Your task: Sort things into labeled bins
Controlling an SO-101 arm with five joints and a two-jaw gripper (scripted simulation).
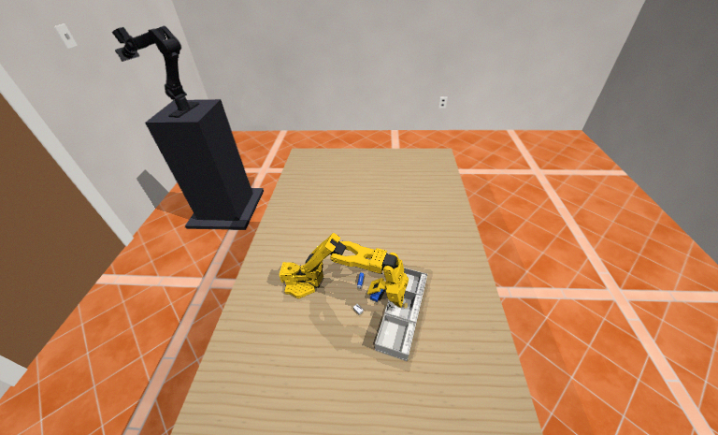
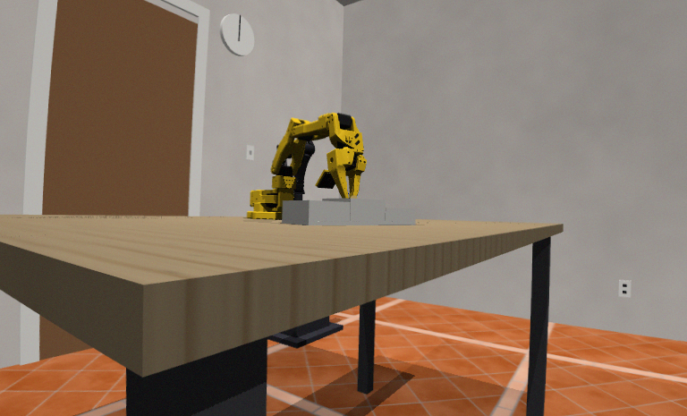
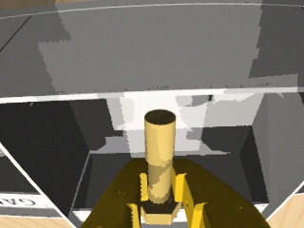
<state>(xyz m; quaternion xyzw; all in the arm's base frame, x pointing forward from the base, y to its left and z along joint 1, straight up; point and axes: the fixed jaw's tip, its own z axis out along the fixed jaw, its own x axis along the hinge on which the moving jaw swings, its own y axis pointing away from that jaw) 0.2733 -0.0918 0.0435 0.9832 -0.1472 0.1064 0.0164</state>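
Observation:
My gripper [image 3: 161, 205] is shut on a tan bolt [image 3: 160, 152] with a round shaft and a hexagonal head. In the wrist view the bolt hangs over the open middle bin [image 3: 171, 121] of a grey row of three bins [image 1: 402, 316]. The gripper [image 1: 394, 302] points down, just above the bin rim [image 2: 349, 194]. On the table beside the bins lie a blue cylinder [image 1: 360, 280], a blue block [image 1: 377, 295] partly hidden by the arm, and a small silver piece [image 1: 358, 309]. A part of the left bin's label [image 3: 19, 203] shows; I cannot read it whole.
The arm's yellow base [image 1: 299, 277] stands left of the bins. The bins [image 2: 349, 211] sit low on the wooden table, a little right of its middle. A black pedestal with a dark arm [image 1: 204, 166] stands on the floor beyond the table's left edge.

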